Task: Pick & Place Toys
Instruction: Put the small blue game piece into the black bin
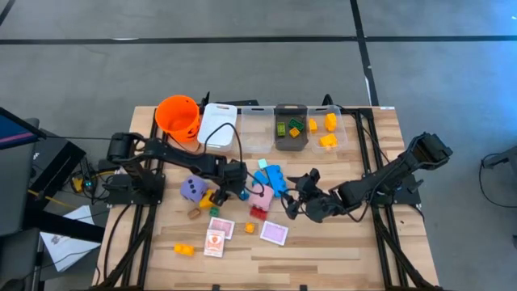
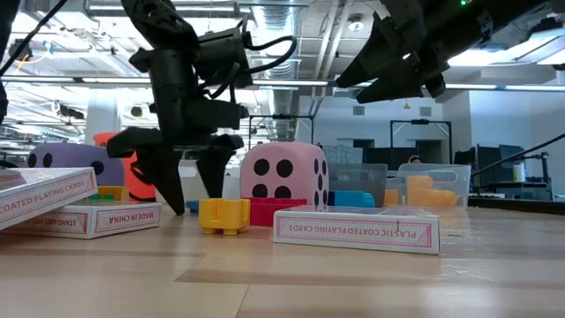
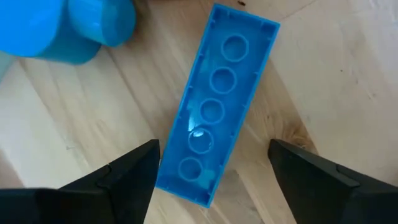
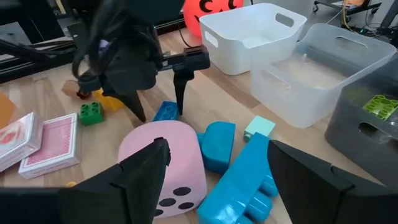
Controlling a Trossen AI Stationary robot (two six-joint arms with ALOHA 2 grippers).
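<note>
Over blue brick, left gripper fingers spread wide astride it; right gripper fingers apart, empty.

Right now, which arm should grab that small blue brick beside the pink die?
Left. The left gripper hangs open directly over the blue brick, one finger on each side. The right gripper sits beyond the pink die.

A long blue brick lies flat on the bench near its middle, hollow underside up, just beside a pink dotted die and larger blue pieces. A purple die sits further left. Card packs and an orange brick lie toward the front edge.
</note>
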